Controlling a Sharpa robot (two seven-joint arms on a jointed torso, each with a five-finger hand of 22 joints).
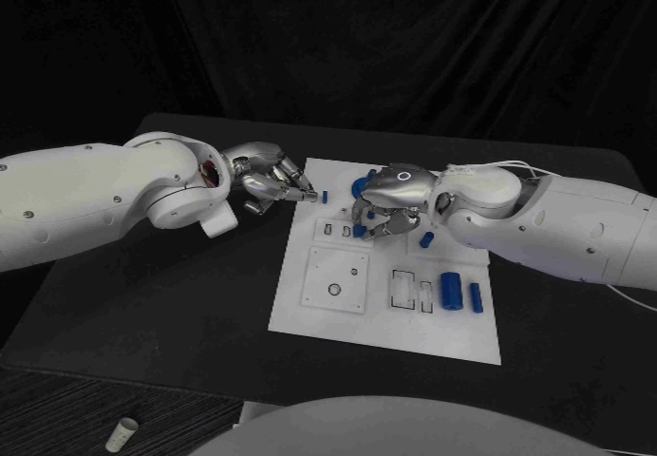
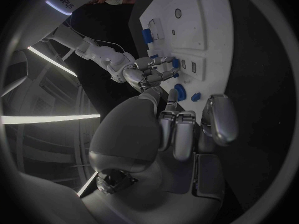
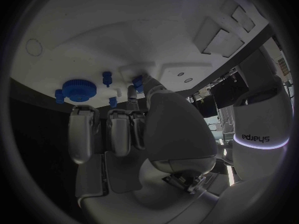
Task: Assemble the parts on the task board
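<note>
The white task board (image 1: 411, 323) lies in the middle of the black table. My right hand (image 1: 393, 198) hovers over its far part and pinches a small blue part (image 3: 137, 86) between thumb and a finger, close to the board's surface. A round blue gear (image 3: 79, 90) and small blue pegs (image 3: 107, 76) stand on the board beside it. My left hand (image 1: 272, 180) is at the board's far left edge, fingers (image 2: 179, 132) curled in with nothing seen in them. Two blue cylinders (image 1: 451, 285) lie near the board's right edge.
The board has a square inset plate (image 1: 337, 278) with a ring mark and rectangular slots (image 1: 405, 289) at its near side. A small white tube (image 1: 122, 434) lies on the floor by the table's near left corner. Bare table surrounds the board.
</note>
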